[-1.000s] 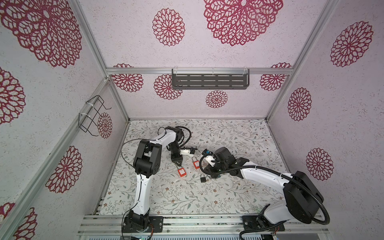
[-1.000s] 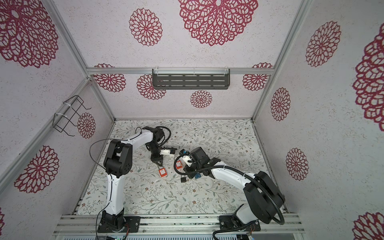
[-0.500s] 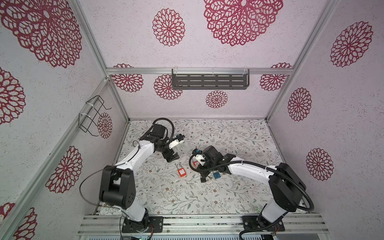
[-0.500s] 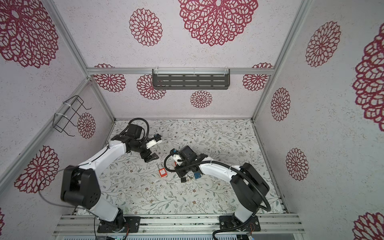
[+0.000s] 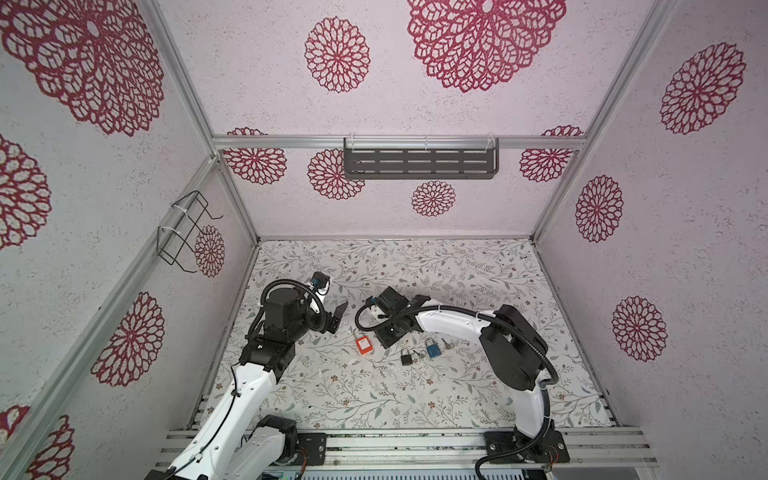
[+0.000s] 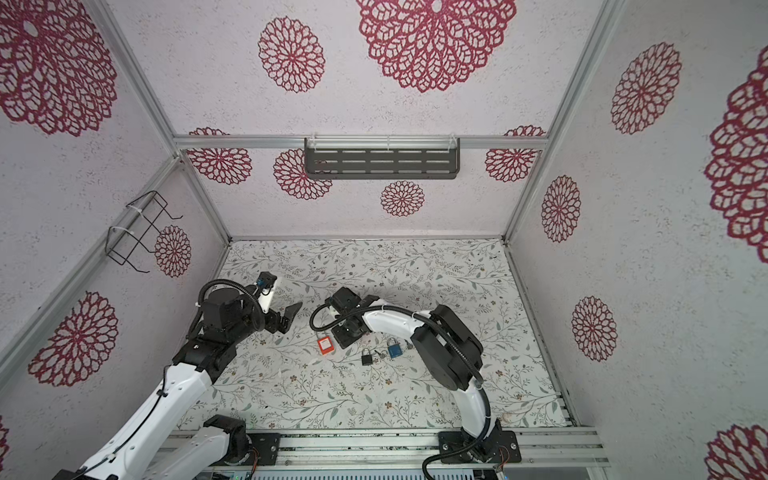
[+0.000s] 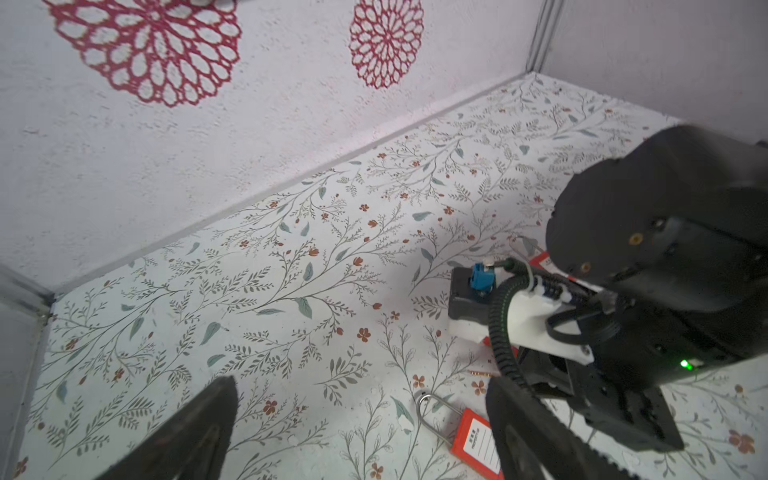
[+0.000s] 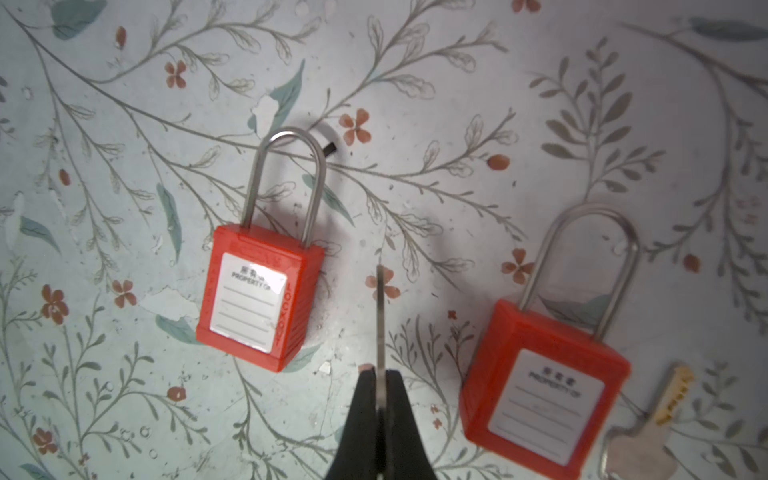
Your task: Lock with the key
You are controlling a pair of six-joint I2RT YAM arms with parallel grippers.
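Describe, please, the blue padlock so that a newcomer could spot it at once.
On the floral tabletop, near its middle, padlocks lie in a loose row beside the right arm. The blue padlock sits rightmost, next to a small black padlock, and is the only blue one.

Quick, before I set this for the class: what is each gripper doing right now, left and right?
Left gripper: jaws open wide, holding nothing.
Right gripper: jaws shut on a thin metal blade seen edge-on, apparently the key.
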